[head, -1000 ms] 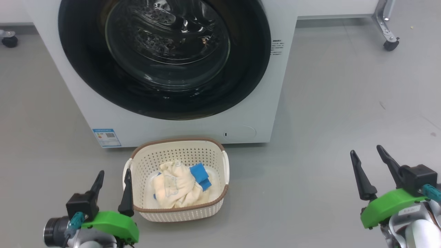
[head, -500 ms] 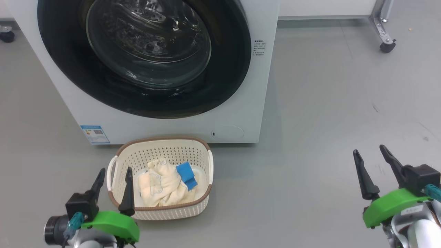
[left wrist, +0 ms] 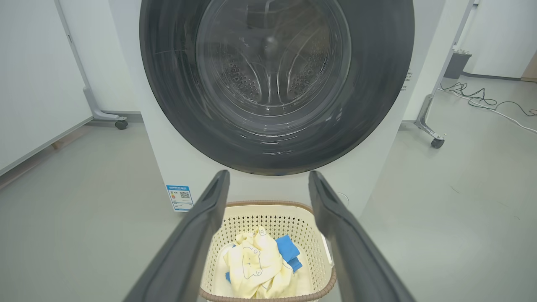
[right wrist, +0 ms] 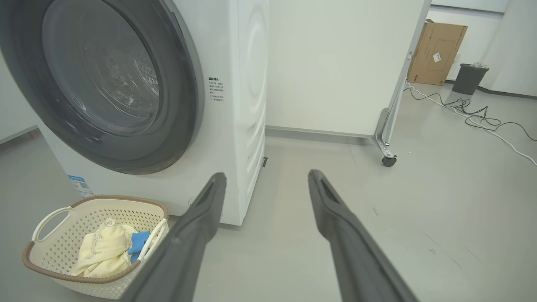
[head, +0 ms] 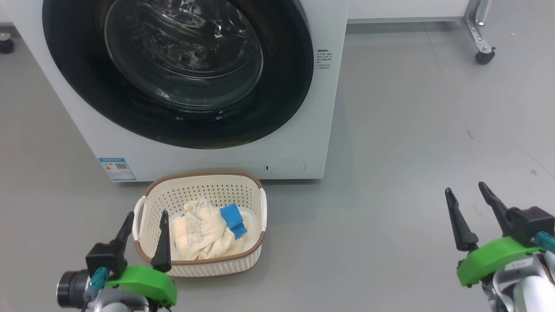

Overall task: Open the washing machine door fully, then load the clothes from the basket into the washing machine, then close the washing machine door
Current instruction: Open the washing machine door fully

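Jaws both stand wide (door (head: 177, 65) shut); clothes (head: 204, 234) lie in the basket (head: 217, 265).

your left gripper (head: 147, 213) sits at the lower left of the head view, its two dark fingers (head: 162, 242) spread wide, pointing up and holding nothing. your right gripper (head: 464, 187) matches it at the lower right, jaws just as wide and empty, fingers leaning slightly left. a green mount (head: 143, 284) caps each wrist. a pale forearm (head: 531, 294) shows below the right one.
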